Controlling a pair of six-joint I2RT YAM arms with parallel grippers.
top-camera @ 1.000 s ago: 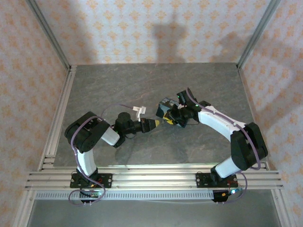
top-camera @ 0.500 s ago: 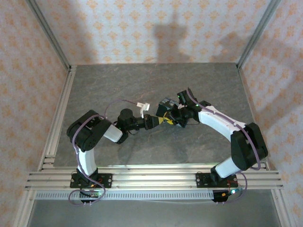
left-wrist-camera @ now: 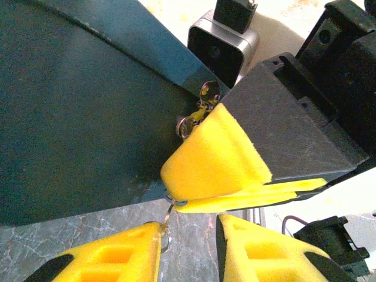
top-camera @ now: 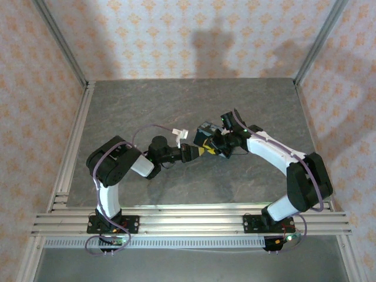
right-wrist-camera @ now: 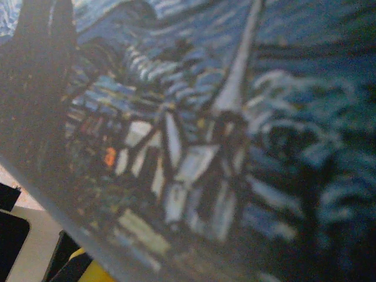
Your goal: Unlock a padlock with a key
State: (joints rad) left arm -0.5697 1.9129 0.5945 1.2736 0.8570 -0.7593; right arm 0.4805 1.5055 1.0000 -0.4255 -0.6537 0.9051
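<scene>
My right gripper (top-camera: 216, 145) rests against the near side of the blue painted box (top-camera: 205, 129). In the left wrist view its yellow pads (left-wrist-camera: 217, 158) are pressed together on a tiny dark bluish padlock (left-wrist-camera: 176, 202), which peeks out at their tip. The key (left-wrist-camera: 167, 215), a slim metal sliver with a wire ring, runs from the padlock down along the inner face of my left gripper's left finger (left-wrist-camera: 111, 258). My left gripper (left-wrist-camera: 188, 226) is closing, with a small gap to its other finger. The box (right-wrist-camera: 235, 117) sits blurred and very close in the right wrist view.
Small silver metal bits (left-wrist-camera: 200, 108) sit where the box side (left-wrist-camera: 76, 117) meets the right gripper. The right wrist camera housing (left-wrist-camera: 223, 50) is close behind. Aluminium rails (top-camera: 70, 147) border the grey table (top-camera: 147, 106) on the left and near sides.
My left arm has reached further right, bringing its gripper up against the right gripper's tip. The right arm and the box have stayed put.
</scene>
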